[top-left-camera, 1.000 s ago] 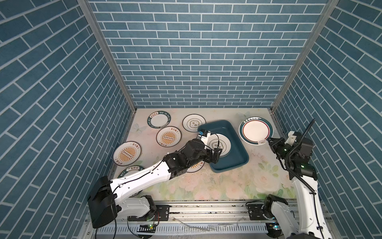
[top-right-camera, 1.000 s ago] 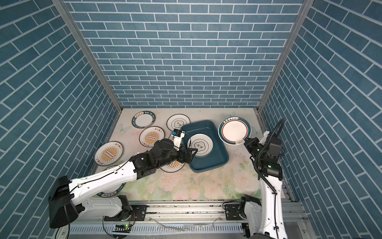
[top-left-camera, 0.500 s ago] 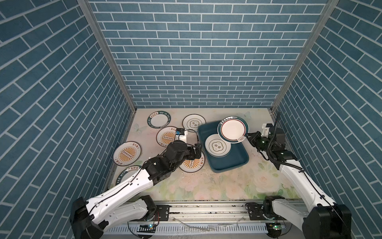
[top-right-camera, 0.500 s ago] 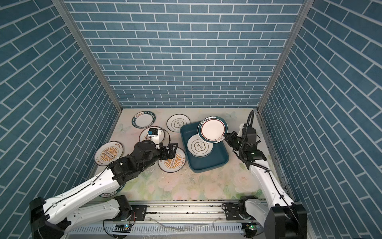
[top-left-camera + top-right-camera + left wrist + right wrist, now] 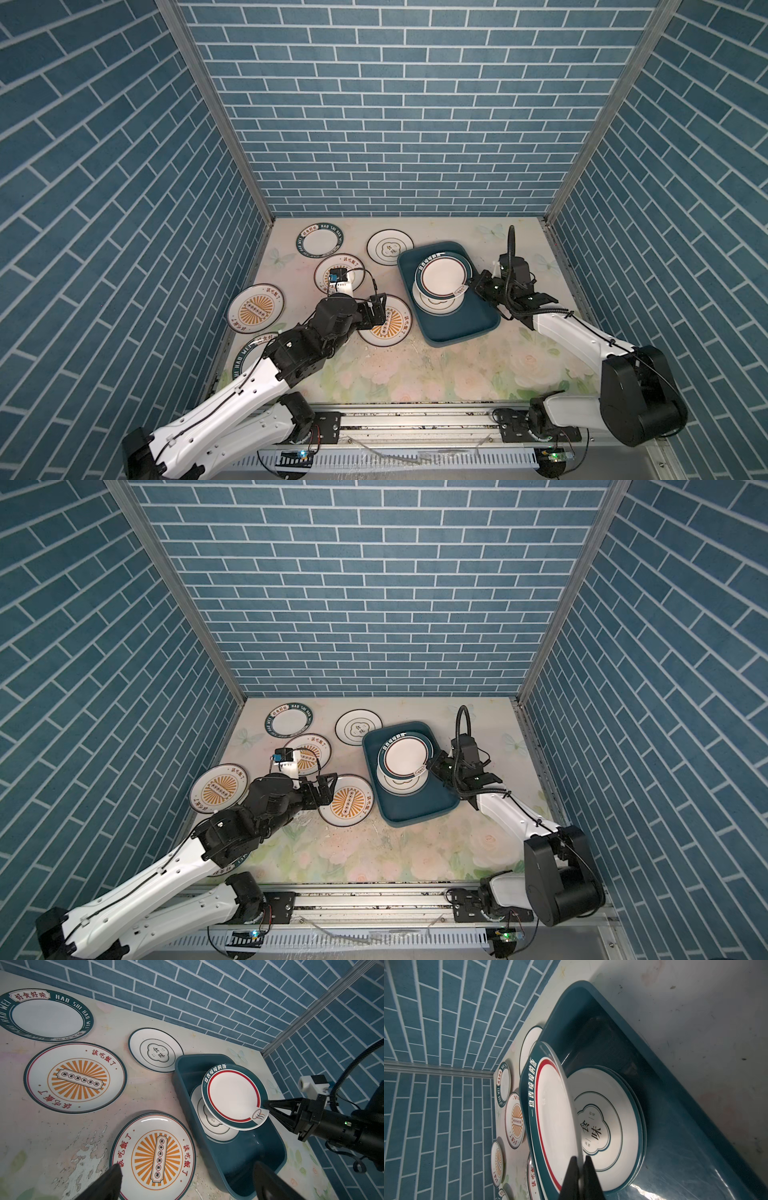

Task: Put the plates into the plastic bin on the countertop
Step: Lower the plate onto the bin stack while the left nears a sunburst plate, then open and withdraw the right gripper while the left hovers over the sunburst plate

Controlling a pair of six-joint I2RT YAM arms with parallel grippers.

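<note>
place: robot lab booth (mock kitchen) | evidence: brick-patterned walls (image 5: 395,124), aluminium frame (image 5: 215,104), mounting rail (image 5: 415,419)

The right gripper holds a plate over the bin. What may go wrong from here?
The right gripper pinches only the rim of the tilted teal-rimmed plate; it might slip.
Released here, it may land askew on the cloud plate in the bin.
The open left gripper above the sunburst plate is close to the bin and might bump it.

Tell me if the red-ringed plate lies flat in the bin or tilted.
Tilted. The right claw pinches the plate at its rim, and it slants above the cloud plate in the bin.
</note>
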